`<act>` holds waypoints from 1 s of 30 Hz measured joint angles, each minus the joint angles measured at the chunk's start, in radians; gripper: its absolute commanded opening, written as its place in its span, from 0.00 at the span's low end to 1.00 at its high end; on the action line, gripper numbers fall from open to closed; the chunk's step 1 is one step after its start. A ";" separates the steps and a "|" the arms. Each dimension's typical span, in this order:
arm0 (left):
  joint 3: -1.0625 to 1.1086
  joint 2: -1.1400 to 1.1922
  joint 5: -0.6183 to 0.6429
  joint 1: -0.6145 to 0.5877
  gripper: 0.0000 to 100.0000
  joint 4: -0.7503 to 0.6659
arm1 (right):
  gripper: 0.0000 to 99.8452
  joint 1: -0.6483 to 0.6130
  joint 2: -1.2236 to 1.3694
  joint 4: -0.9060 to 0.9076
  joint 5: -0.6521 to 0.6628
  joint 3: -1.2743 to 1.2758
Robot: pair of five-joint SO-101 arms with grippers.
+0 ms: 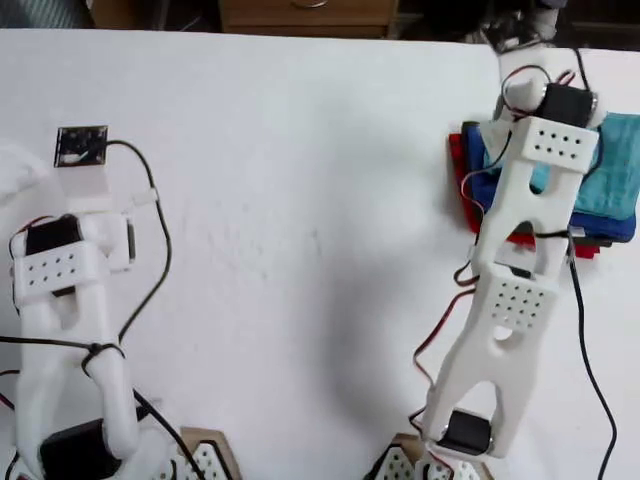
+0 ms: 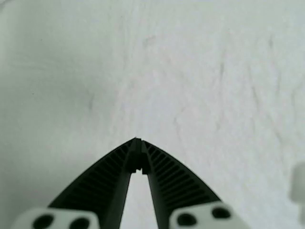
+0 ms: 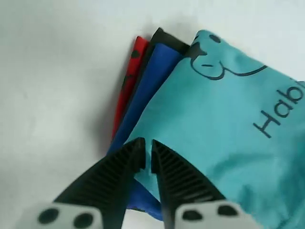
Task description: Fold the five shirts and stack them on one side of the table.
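Note:
A stack of folded shirts lies at the table's right side, under my right arm (image 1: 510, 290). The teal shirt (image 1: 615, 160) (image 3: 228, 119) with dark print is on top. Below it lie a blue one (image 1: 480, 185) (image 3: 152, 81), a black one (image 3: 162, 38) and a red one (image 1: 457, 150) (image 3: 133, 67). My right gripper (image 3: 146, 149) hangs just over the teal shirt's near edge, its fingers all but touching and holding nothing. My left gripper (image 2: 137, 143) is shut and empty over the bare white tablecloth (image 2: 190, 71), with its arm (image 1: 60, 300) at the left side.
The white cloth (image 1: 300, 200) covers the whole table between the arms. Black and red cables (image 1: 150, 260) trail from both arms toward their bases at the front edge. Wooden furniture (image 1: 305, 15) stands behind the far edge.

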 measured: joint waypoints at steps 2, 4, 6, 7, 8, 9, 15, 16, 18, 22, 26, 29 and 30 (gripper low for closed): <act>0.000 0.000 0.000 0.000 0.03 0.000 | 0.02 0.002 0.048 0.000 0.005 0.011; 0.000 0.000 0.000 0.003 0.03 0.000 | 0.02 0.006 0.089 0.000 0.011 0.014; 0.000 0.000 0.000 0.000 0.03 0.000 | 0.02 0.017 0.101 0.000 0.021 0.018; 0.000 0.000 0.000 -0.002 0.03 0.000 | 0.02 0.025 0.103 0.000 0.041 0.018; 0.000 0.000 0.000 -0.002 0.03 0.000 | 0.02 0.032 0.103 0.000 0.061 0.025; 0.000 0.000 0.000 0.002 0.03 0.000 | 0.02 0.046 0.103 0.000 0.080 0.040; 0.000 0.000 0.000 0.000 0.03 0.000 | 0.02 0.147 0.048 0.000 0.238 0.244; 0.000 0.000 0.000 0.002 0.03 0.000 | 0.02 0.166 0.021 0.000 0.269 0.285; 0.000 0.000 0.000 0.003 0.03 0.000 | 0.02 0.190 -0.026 0.000 0.319 0.370; 0.000 0.000 0.000 0.000 0.03 -0.009 | 0.02 0.201 -0.123 0.000 0.356 0.483; 0.000 0.000 0.000 0.000 0.03 -0.012 | 0.02 0.176 -0.206 0.000 0.351 0.500; 0.000 0.000 0.000 0.002 0.03 -0.012 | 0.02 0.129 -0.282 0.000 0.304 0.502; 0.000 0.000 0.000 0.002 0.03 -0.012 | 0.02 0.114 -0.310 0.000 0.282 0.500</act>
